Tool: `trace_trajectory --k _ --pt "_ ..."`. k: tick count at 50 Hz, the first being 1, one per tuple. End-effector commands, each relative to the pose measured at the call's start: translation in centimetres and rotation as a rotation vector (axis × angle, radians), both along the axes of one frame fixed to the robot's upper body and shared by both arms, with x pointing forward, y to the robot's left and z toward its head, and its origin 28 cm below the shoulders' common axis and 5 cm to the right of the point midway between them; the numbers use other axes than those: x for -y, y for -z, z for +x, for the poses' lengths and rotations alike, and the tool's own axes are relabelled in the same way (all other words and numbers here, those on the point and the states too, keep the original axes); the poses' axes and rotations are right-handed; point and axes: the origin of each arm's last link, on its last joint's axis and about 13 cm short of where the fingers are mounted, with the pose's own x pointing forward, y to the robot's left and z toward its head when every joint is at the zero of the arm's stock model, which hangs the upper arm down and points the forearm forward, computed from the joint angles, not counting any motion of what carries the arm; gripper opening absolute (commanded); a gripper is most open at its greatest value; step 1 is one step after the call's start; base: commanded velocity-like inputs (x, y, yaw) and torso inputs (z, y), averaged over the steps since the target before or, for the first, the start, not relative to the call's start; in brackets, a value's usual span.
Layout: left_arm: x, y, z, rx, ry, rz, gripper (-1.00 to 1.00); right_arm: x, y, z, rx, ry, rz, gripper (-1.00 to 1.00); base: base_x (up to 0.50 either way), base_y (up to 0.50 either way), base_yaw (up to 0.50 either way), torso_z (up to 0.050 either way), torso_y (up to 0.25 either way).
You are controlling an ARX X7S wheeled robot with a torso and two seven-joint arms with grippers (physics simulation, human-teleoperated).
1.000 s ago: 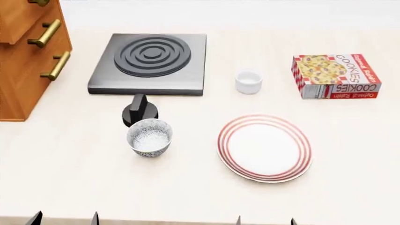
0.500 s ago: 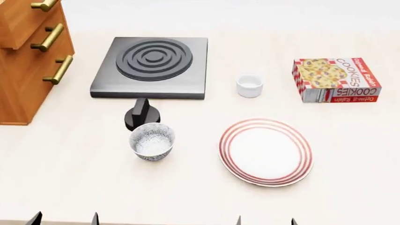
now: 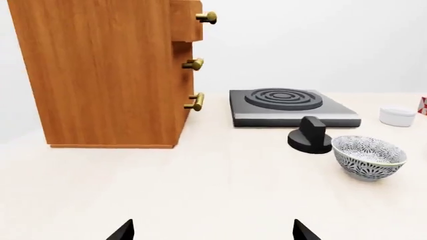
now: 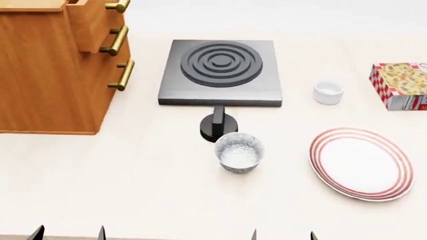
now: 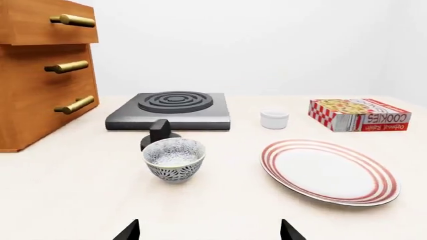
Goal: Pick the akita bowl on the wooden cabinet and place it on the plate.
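Observation:
The wooden cabinet [image 4: 47, 75] stands at the far left, with brass bar handles on its drawers; its top is almost wholly out of view, so the akita bowl on it is not visible. The plate [image 4: 360, 164], white with red rings, lies on the table at the right. A black-and-white patterned bowl [image 4: 238, 151] stands upright on the table between cabinet and plate. My left gripper [image 4: 68, 234] and right gripper [image 4: 283, 235] are both open and hold nothing, low at the near table edge; only their dark fingertips show.
A black stove [image 4: 220, 72] sits behind the patterned bowl, its black knob [image 4: 218, 127] right by the bowl. A small white cup [image 4: 328, 92] and a cookie box [image 4: 402, 85] are at the back right.
The head view has swung left: stove, bowl and plate slid right in the picture and more of the cabinet shows. Nothing on the table moved; both grippers stay open.

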Motion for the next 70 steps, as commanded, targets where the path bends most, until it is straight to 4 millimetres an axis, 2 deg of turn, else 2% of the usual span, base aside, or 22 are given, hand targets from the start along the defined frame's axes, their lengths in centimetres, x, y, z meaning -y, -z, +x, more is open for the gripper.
trace_trajectory --k 1,20,36,40,41,43,45,47,50,55,60,70 --pt "0.0 0.0 0.0 -0.002 -0.002 0.003 1.00 0.0 0.0 0.0 -0.001 0.000 0.000 1.00 0.00 0.50 0.00 0.000 0.000" --pt "0.0 0.1 0.0 -0.008 -0.004 0.016 1.00 0.0 0.0 -0.1 -0.002 -0.001 0.000 1.00 0.00 0.50 0.00 0.000 0.000" --pt "0.0 0.1 0.0 -0.010 -0.044 0.051 1.00 0.0 0.1 0.0 0.003 0.021 -0.002 1.00 0.00 0.00 0.00 0.000 0.000" --pt "-0.1 0.3 0.4 -0.088 -0.077 0.079 1.00 -0.1 0.0 0.0 0.009 0.025 -0.037 1.00 0.00 0.00 0.00 0.000 0.000" --pt "-0.1 0.2 0.7 -0.101 -0.137 0.106 1.00 -0.1 -0.7 0.0 0.023 0.020 0.016 1.00 0.00 0.00 0.00 0.000 0.000" --pt "-0.1 -0.7 0.7 -0.050 -0.139 0.106 1.00 0.0 -1.8 0.2 0.063 0.028 -0.004 1.00 0.00 0.00 0.00 0.000 0.000" --pt "0.0 -2.0 0.7 -0.001 -0.045 0.051 1.00 -0.1 -3.1 0.4 0.102 0.036 -0.009 1.00 0.00 0.00 0.00 0.000 0.000" --pt "0.0 -3.2 0.7 0.066 -0.069 0.071 1.00 0.0 -4.2 0.5 0.135 0.035 0.000 1.00 0.00 0.00 0.00 0.000 0.000" --pt "0.1 -4.3 1.0 0.062 -0.018 0.040 1.00 0.1 -5.5 0.6 0.170 0.037 0.021 1.00 0.00 0.00 0.00 0.000 0.000" --pt "0.3 -5.9 1.3 0.127 0.013 0.056 1.00 0.1 -7.2 0.3 0.226 0.046 0.017 1.00 0.00 0.00 0.00 0.000 0.000" --pt "0.4 -8.1 1.3 0.193 -0.007 0.044 1.00 -0.1 -9.8 -0.6 0.300 0.023 0.007 1.00 0.00 0.00 0.00 0.000 0.000" --pt "-0.2 -10.8 1.1 0.276 -0.020 0.022 1.00 -0.7 -12.7 -2.0 0.388 0.002 -0.015 1.00 0.00 0.00 0.00 0.000 0.000"
